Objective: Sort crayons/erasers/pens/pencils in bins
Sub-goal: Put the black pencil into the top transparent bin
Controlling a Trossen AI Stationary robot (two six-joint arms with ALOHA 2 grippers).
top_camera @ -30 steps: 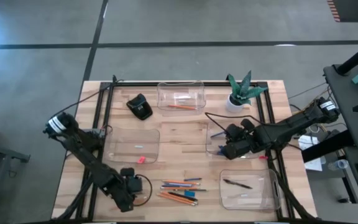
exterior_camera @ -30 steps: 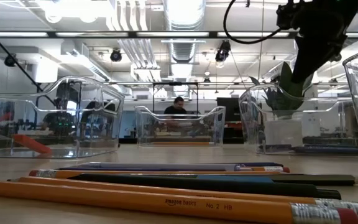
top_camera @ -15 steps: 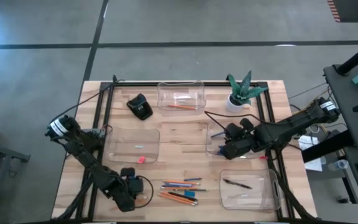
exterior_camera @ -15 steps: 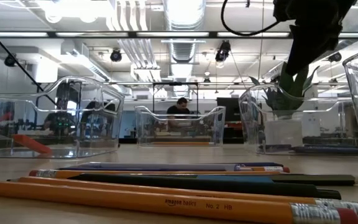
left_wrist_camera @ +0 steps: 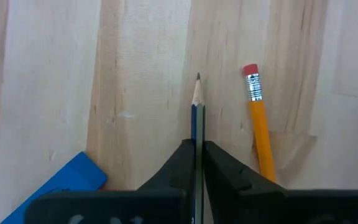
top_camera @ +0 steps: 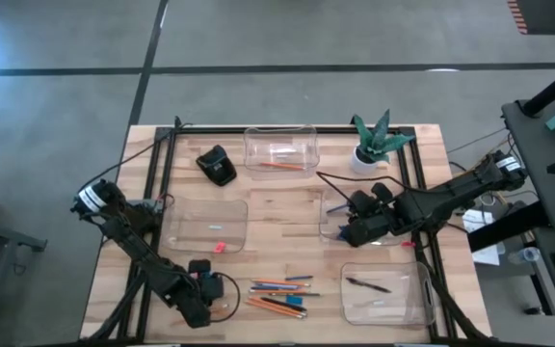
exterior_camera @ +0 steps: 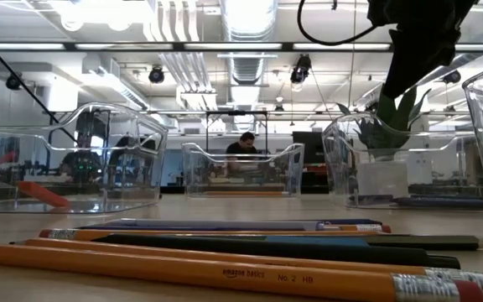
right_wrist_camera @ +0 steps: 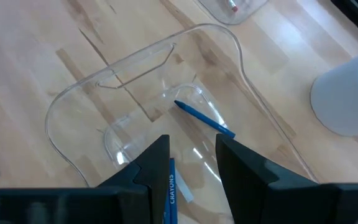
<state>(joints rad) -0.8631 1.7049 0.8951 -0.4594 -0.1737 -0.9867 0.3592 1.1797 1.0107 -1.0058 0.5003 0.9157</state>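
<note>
My left gripper [left_wrist_camera: 197,144] is at the near left of the table [top_camera: 203,289], shut on a blue pencil [left_wrist_camera: 197,109]. Beside that pencil lie an orange pencil [left_wrist_camera: 258,124] and a flat blue piece [left_wrist_camera: 61,186]. More pencils and pens [top_camera: 277,294] lie in a loose pile on the wood. My right gripper [right_wrist_camera: 192,146] hangs open above the right-middle bin [top_camera: 333,198]. Blue crayons [right_wrist_camera: 204,117] lie in that bin, one of them [right_wrist_camera: 170,186] showing between the fingers. A pink eraser [top_camera: 220,247] lies on the table. My left gripper pinches the blue pencil's shaft just behind its sharpened tip [left_wrist_camera: 197,124] between its two fingers. The fingers come steeply from above, one on each side of the shaft, and the tip sticks out past them. Whether the pencil is off the table, I cannot tell.
A far-centre bin [top_camera: 279,147] holds an orange pencil, the left-middle bin [top_camera: 205,224] a pink eraser, the near-right bin [top_camera: 385,292] a black pen. A black lump [top_camera: 218,166] and a potted plant [top_camera: 366,154] stand at the back. Bare wood lies mid-table [top_camera: 282,226].
My left arm has leaned a little lower over the near left of the table.
</note>
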